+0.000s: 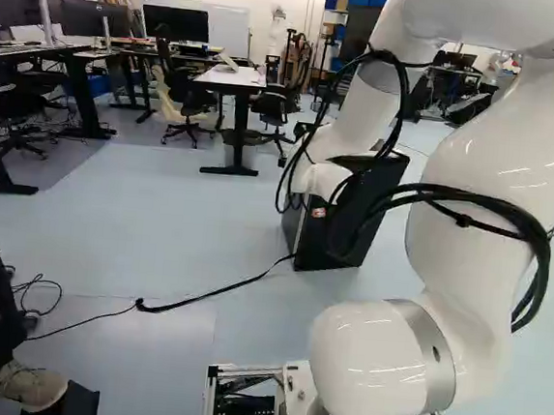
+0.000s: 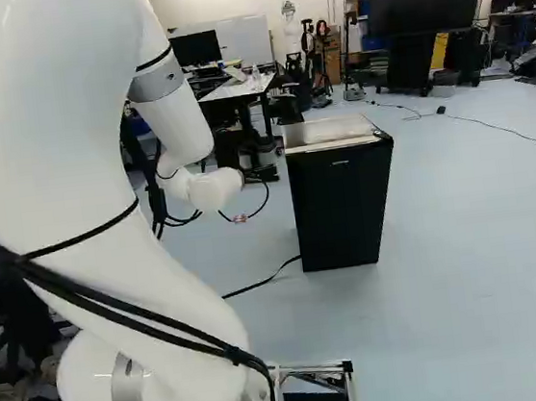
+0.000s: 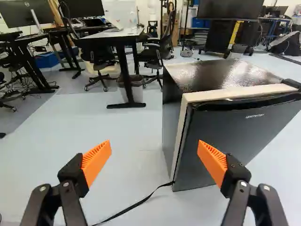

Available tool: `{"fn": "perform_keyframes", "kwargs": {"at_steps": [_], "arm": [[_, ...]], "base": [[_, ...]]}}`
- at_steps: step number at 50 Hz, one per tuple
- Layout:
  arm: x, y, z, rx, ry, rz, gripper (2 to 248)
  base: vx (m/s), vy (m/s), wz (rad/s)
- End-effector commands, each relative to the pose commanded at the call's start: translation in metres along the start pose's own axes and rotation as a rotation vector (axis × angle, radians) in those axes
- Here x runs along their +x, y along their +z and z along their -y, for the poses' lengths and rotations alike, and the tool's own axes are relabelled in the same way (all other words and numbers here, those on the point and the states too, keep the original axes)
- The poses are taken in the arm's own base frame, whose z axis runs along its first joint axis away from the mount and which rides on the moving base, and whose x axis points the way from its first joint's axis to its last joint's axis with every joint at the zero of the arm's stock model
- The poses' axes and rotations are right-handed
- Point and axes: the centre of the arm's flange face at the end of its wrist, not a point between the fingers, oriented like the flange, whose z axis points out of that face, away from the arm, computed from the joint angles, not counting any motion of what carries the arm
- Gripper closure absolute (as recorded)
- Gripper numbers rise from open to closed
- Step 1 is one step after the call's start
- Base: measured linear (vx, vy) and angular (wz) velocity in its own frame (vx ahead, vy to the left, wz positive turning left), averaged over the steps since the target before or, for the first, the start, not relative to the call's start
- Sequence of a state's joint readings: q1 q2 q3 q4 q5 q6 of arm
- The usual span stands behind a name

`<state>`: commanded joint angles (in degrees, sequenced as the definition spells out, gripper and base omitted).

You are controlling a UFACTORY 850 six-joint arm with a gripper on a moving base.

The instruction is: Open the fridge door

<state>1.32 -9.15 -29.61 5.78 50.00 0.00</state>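
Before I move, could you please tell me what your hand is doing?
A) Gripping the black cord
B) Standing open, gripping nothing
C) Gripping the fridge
B: the hand stands open, its orange pads wide apart with nothing pinched between them.

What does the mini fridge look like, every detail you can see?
The mini fridge is a black box with a glossy, metal-looking top, a pale strip along its front edge and a flat dark door, which looks shut. It stands upright on the floor ahead of the open gripper, apparently untouched. A black strap reaches its lower front corner.
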Motion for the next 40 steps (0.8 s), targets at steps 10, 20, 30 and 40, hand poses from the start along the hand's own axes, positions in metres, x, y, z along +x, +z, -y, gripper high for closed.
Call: {"fn": "perform_keyframes", "kwargs": {"at_steps": [10,20,30,40], "arm": [[0.005,0.015,-0.001,-0.021,0.018,-0.005,3],[0.009,0.03,-0.002,-0.044,0.039,-0.01,3],[0.013,0.045,-0.003,-0.069,0.061,-0.016,3],[0.017,0.06,-0.004,-0.095,0.084,-0.023,3]], "base": [[0.0,0.0,0.0],[0.0,0.0,0.0],[0.0,0.0,0.0],[0.0,0.0,0.0]]}}
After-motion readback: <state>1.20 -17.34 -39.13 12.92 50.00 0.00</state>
